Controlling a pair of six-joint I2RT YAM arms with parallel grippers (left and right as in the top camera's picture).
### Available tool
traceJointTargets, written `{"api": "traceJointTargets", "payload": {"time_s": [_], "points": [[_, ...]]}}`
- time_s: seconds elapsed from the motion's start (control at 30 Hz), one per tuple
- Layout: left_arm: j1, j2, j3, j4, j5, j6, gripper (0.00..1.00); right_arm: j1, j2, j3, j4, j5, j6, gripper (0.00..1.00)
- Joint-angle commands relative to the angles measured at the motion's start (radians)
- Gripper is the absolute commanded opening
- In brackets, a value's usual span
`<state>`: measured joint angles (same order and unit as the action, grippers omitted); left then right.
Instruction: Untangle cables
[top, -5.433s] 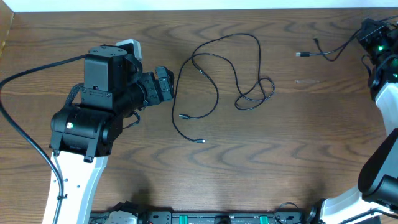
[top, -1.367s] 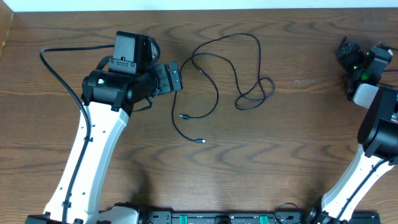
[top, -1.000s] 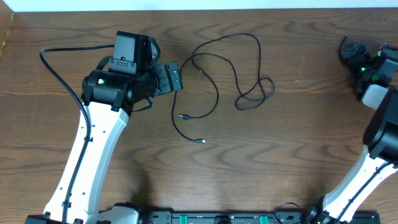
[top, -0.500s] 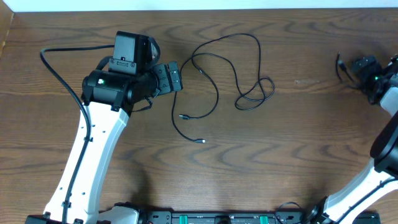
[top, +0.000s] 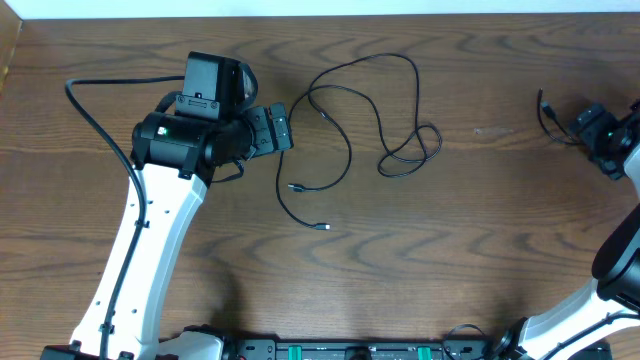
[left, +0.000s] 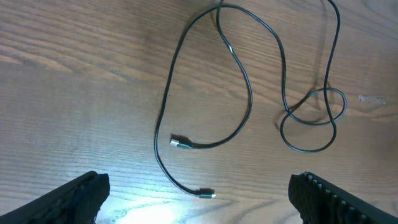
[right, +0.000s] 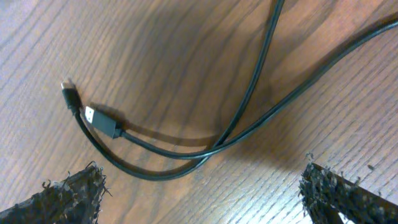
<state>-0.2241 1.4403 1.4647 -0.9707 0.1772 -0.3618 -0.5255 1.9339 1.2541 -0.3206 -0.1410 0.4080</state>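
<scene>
One long black cable (top: 347, 158) lies in loose loops at the table's middle, with a small tangle at its right end (top: 410, 155). My left gripper (top: 281, 128) hovers open just left of it. In the left wrist view that cable (left: 250, 99) spreads ahead of the gripper (left: 199, 205), one plug end (left: 207, 195) lying between the fingers. Near the right edge, my right gripper (top: 592, 125) stands open beside a short black cable (top: 543, 103). In the right wrist view this cable (right: 214, 146) crosses itself ahead of the gripper (right: 205, 199), both plugs (right: 99, 121) at the left.
The brown wooden table (top: 450, 260) runs to a pale far edge (top: 320, 8). My left arm's white link (top: 150, 260) and its thick black wire (top: 100, 120) cover the left side. A rail with connectors (top: 340, 350) lines the front edge.
My right gripper has moved from the far right corner toward the front, and the short cable's end now shows to its left. The left arm has moved lower and the long cable is unmoved.
</scene>
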Motion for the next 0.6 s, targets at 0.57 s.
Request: {"api": "traceJointTargets", "payload": {"time_s": [0.57], "points": [[0.004, 0.004, 0.012, -0.04, -0.073, 0.009, 0.97, 0.243, -0.015, -0.006, -0.102, -0.375, -0.119, 0.99]]}}
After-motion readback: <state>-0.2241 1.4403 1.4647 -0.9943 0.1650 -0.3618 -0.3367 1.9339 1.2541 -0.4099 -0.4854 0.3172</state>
